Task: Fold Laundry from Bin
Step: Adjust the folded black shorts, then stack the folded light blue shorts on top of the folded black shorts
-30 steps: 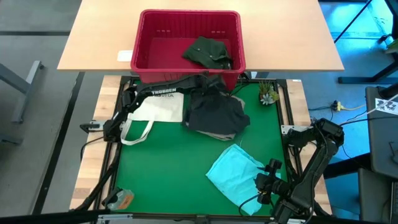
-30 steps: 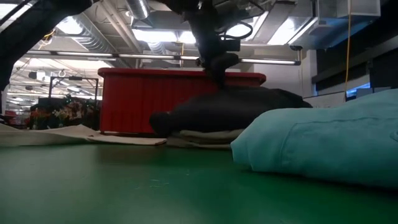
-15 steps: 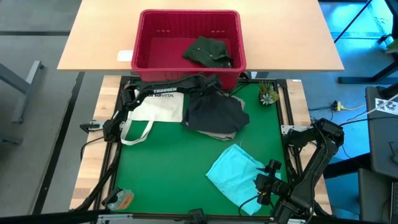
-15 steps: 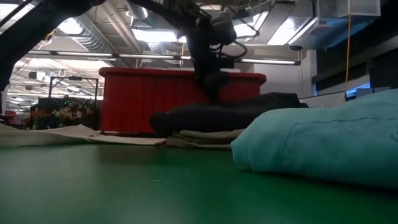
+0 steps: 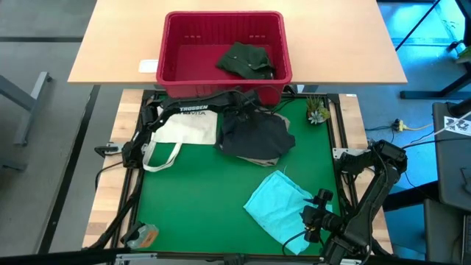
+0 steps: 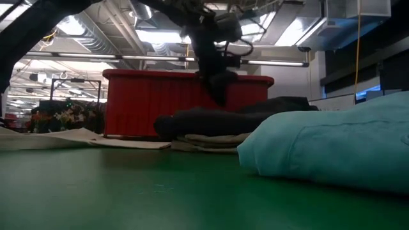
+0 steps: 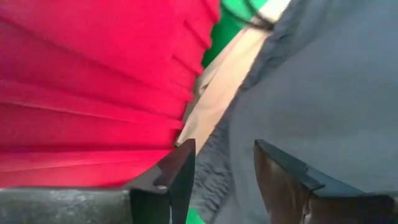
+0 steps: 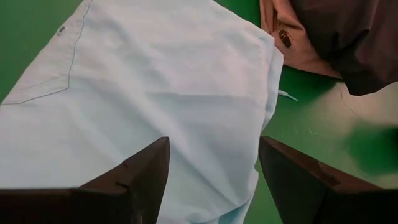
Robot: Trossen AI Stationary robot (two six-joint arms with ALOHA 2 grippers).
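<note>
The red bin stands at the table's far side with a dark green garment inside. In front of it a dark grey garment lies spread on a khaki one. My left gripper hovers open just above the grey garment's far edge, close to the bin's near wall. In the low view it stands clear of the cloth. A light turquoise garment lies near right, and my right gripper is open over it.
A white tote bag lies left of the pile under my left arm. A small plant stands at the far right of the green mat. A small orange object sits at the near left corner. Bare mat stretches near centre.
The dark grey garment's far part, held up in a peak by my left gripper a second ago, has dropped flat onto the pile. My left gripper has let it go and stays just above it, by the bin wall.
</note>
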